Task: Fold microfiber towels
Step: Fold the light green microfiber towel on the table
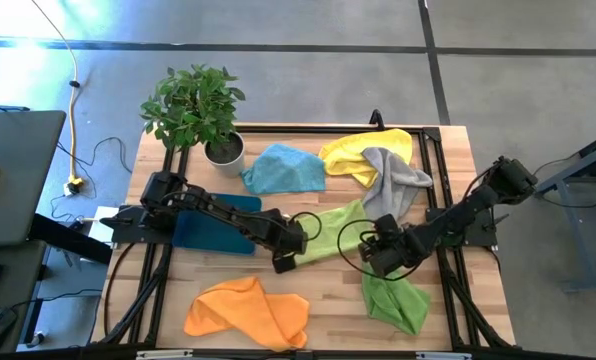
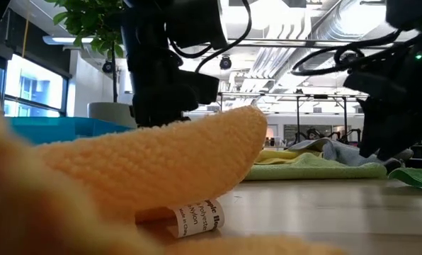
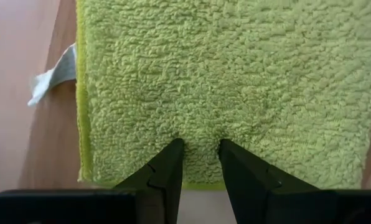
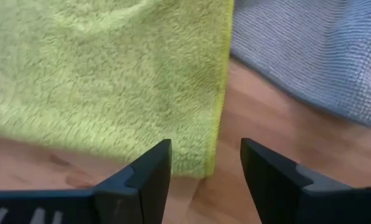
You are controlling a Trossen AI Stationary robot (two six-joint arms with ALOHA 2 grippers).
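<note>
I have both arms on the lime towel (image 1: 330, 232) in the middle of the table (image 1: 448, 180), and this is where it can slip. My left gripper (image 3: 198, 163) sits at the towel's left edge with its fingers a narrow gap apart, tips pressed on the pile, and I cannot tell if any cloth is really pinched between them. My right gripper (image 4: 204, 163) is at the towel's right corner with its fingers part open, holding nothing, the hem (image 4: 221, 93) lying just past its left finger and bare wood under the rest of the gap. If I lift the left side now, only one end may rise and the towel could drag into a twist instead of a clean fold. If the right lowers and closes where it is, I think it can catch the towel's corner. The grey towel (image 4: 322, 56) lies just beside that corner, so a sloppy reach could snag it too. The label (image 3: 51, 78) at the left edge could flip out. The other lime towel (image 1: 396, 300) sits near the right arm, the orange towel (image 1: 246, 310) near front left, blue towel (image 1: 283, 168) and yellow towel (image 1: 363, 150) far; the tray (image 1: 213, 232) lies under the left arm.
</note>
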